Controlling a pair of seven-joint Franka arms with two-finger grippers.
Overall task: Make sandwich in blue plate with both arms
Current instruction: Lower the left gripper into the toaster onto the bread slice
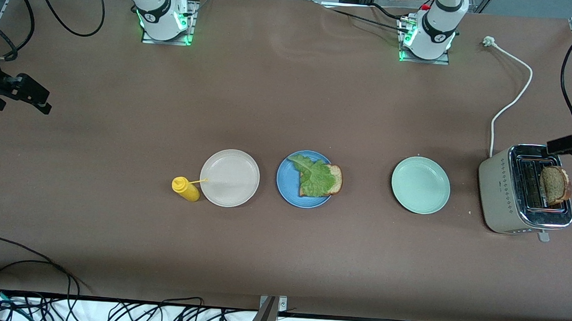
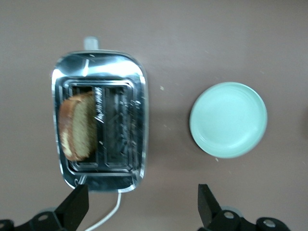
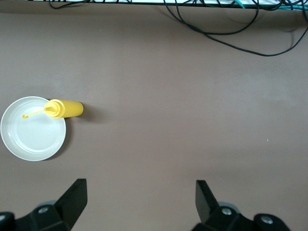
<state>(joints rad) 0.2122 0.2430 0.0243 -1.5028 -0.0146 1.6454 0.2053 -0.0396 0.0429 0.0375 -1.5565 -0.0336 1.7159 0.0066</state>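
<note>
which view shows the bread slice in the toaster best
The left wrist view: it looks straight down on the bread slice standing in the toaster slot. The front view shows it small, near the edge. The right wrist view misses it.

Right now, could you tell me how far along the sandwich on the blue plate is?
Done: one bread slice lies on the blue plate, lettuce on top. In hand: nothing; the left pincer is open over the toaster, and the right pincer waits open over bare table. Left: the second slice still stands in the toaster.

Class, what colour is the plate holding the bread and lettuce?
Mid-blue; the blue plate shows best in the front view.
</note>
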